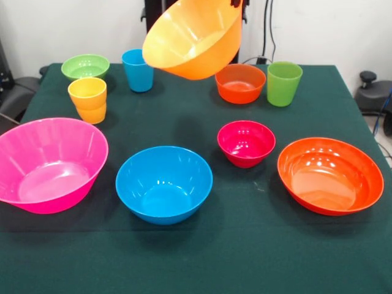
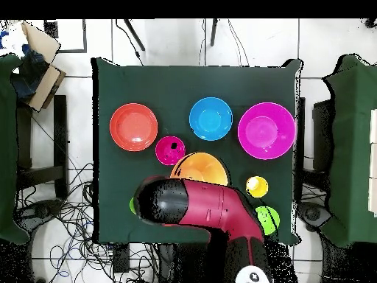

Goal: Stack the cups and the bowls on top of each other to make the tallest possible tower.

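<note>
My gripper (image 1: 236, 3) shows only at the top edge, shut on the rim of the big orange bowl (image 1: 193, 37), which hangs tilted above the table's far middle; it also shows in the overhead view (image 2: 199, 168). On the cloth stand the big pink bowl (image 1: 49, 164), medium blue bowl (image 1: 163, 184), wide red-orange bowl (image 1: 329, 175), small magenta bowl (image 1: 246, 143), small orange-red bowl (image 1: 240, 83) and small green bowl (image 1: 85, 66). The yellow-orange cup (image 1: 88, 100), blue cup (image 1: 138, 70) and green cup (image 1: 283, 83) stand upright and apart. No tower stands.
The dark green table (image 1: 245, 257) carries everything. In the overhead view my red arm (image 2: 199, 203) covers the near part of the table. A cardboard box (image 2: 40, 44) and chairs stand off the table's sides, with cables on the floor.
</note>
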Tool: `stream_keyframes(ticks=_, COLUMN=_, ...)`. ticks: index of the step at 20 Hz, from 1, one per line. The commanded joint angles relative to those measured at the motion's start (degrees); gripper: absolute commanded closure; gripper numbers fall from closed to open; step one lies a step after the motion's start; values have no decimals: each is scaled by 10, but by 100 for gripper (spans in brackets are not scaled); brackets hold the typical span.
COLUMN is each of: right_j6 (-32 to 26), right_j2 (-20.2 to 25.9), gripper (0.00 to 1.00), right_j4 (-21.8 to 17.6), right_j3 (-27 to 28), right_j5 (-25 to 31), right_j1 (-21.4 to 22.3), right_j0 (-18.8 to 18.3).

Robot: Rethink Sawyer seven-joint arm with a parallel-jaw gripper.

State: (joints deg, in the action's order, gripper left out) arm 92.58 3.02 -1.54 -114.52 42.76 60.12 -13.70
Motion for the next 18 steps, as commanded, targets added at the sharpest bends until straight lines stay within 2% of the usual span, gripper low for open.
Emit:
stream_keyframes(ticks=1, right_j6=55, right_j2=38, gripper=100, right_j4=-3, right_j3=55, right_j5=-30, right_j1=-48, right_j0=2)
stream_keyframes(ticks=8, right_j6=62, right_j2=36, gripper=100, right_j4=4, right_j3=58, right_j5=-23, right_j1=-48, right_j0=6)
stream_keyframes(ticks=14, right_j6=120, right_j2=18, gripper=100, right_j4=14, right_j3=22, right_j5=-82, right_j1=-49, right_j0=44)
stream_keyframes(ticks=18, right_j6=164, right_j2=10, gripper=100, right_j4=31, right_j3=13, right_j5=-118, right_j1=-65, right_j0=75)
